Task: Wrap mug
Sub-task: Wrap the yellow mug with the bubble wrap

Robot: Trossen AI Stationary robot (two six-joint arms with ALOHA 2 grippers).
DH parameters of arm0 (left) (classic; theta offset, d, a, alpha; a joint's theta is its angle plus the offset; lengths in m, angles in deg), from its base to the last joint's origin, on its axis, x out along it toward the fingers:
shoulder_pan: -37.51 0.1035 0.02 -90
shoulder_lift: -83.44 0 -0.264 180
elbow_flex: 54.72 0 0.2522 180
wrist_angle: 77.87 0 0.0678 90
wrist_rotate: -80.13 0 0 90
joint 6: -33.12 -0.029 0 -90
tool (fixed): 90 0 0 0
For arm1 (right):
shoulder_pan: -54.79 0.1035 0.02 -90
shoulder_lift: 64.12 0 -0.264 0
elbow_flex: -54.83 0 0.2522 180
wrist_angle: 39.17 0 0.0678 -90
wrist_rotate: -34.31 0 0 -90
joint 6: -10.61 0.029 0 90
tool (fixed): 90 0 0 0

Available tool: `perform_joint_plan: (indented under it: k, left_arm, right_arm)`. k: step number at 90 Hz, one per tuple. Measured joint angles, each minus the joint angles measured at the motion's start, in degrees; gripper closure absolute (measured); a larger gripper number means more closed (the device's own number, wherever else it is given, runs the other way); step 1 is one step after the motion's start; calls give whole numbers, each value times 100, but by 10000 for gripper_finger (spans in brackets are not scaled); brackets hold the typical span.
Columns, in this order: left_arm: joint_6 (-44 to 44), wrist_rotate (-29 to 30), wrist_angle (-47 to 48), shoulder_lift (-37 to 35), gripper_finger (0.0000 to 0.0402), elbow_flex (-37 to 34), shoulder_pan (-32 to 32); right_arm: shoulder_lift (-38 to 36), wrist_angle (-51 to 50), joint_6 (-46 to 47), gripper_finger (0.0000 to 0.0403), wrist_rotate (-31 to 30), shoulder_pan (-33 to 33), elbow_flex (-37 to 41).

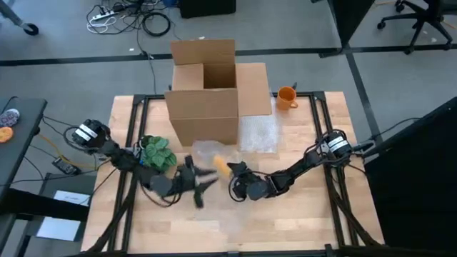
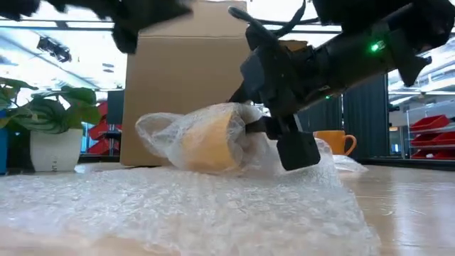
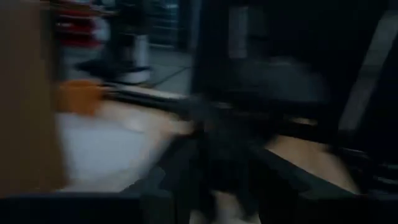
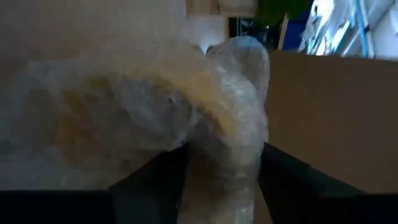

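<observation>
Item: right gripper (image 2: pixel 264 128) is pinching bubble wrap (image 2: pixel 178 206) around mug (image 2: pixel 206 139); left gripper (image 1: pixel 202 187) state unclear. You are holding loose wrap.

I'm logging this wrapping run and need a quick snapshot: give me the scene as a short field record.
mug being wrapped: orange mug lying on its side, partly covered in bubble wrap
right claw: shut on the wrap at the mug's end
left claw: just left of the mug, open
spare mug: second orange mug upright beside the box
box: open cardboard box behind the wrap
other: potted plant at left
</observation>
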Motion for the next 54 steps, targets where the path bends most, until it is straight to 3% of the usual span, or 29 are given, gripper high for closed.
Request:
perform_joint_plan:
  k: [22, 37, 54]
  left_arm:
    - [789, -709, 136, 756, 285, 0, 902]
    - [1061, -835, 238, 1248, 285, 0, 970]
    - [1353, -997, 577, 1307, 285, 14, 888]
  right_arm:
    - [4, 264, -591, 221, 186, 230, 2]
    - [4, 638, -856, 220, 157, 456, 2]
    - [-135, 1764, -712, 219, 96, 829, 7]
